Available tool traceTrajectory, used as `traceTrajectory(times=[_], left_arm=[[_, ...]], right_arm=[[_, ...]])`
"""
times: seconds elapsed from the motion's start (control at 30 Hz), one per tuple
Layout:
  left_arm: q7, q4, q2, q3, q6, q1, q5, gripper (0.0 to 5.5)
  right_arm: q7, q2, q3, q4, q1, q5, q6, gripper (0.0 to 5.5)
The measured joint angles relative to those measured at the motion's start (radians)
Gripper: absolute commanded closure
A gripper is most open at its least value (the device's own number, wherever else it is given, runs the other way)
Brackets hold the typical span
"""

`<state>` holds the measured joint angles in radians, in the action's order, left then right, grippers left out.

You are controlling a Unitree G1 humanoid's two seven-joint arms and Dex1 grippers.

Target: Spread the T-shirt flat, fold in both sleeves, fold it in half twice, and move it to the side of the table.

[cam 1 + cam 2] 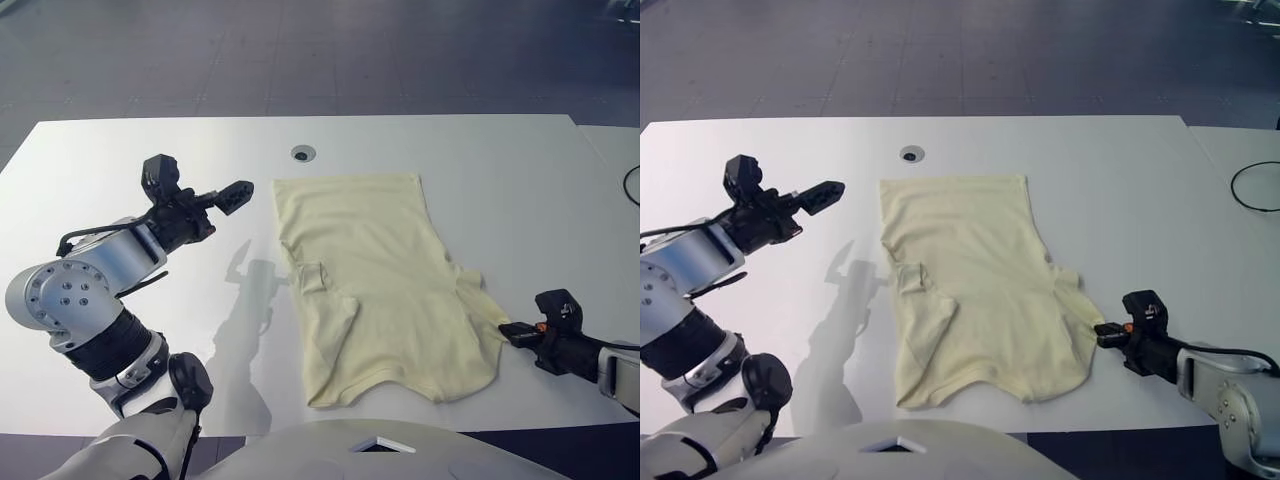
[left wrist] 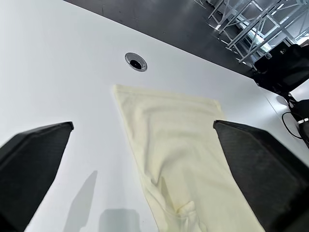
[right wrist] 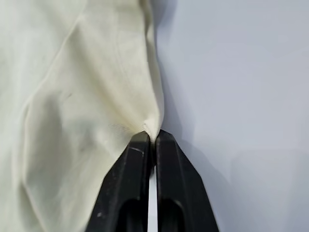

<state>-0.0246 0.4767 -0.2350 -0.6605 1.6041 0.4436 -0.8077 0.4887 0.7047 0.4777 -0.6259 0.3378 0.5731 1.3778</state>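
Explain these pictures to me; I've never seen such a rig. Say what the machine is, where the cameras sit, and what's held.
It is a humanoid robot with two arms, each ending in a two-fingered claw. The two wide pictures come from cameras in its head, looking down; the two close ones from its wrists. On the white table lies a pale yellow T-shirt, partly spread. The right claw is shut on the shirt's edge. The left claw is open beside the shirt, holding nothing.
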Motion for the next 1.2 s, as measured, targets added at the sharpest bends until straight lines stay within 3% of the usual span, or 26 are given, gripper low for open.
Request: traceTrajectory(times=[0.37, 0.73, 0.9, 1.2], left_arm=[[0.058, 0.032, 0.026, -0.029, 0.0, -0.033, -0.053, 0.1], [0.107, 0.05, 0.057, -0.044, 0.0, -0.053, -0.084, 0.1], [0.124, 0.05, 0.061, -0.042, 0.0, -0.054, -0.099, 0.1], [0.138, 0.009, 0.061, -0.007, 0.0, -0.032, -0.1, 0.1]], right_arm=[[-0.003, -0.004, 0.054, -0.147, -0.216, 0.109, 0.216, 5.5], [-0.071, -0.017, 0.053, -0.178, -0.275, 0.303, 0.228, 5.5], [-0.202, -0.13, -0.023, -0.165, -0.323, 0.422, 0.228, 5.5], [-0.48, -0.407, -0.216, -0.066, -0.406, 0.422, 0.229, 3.96]])
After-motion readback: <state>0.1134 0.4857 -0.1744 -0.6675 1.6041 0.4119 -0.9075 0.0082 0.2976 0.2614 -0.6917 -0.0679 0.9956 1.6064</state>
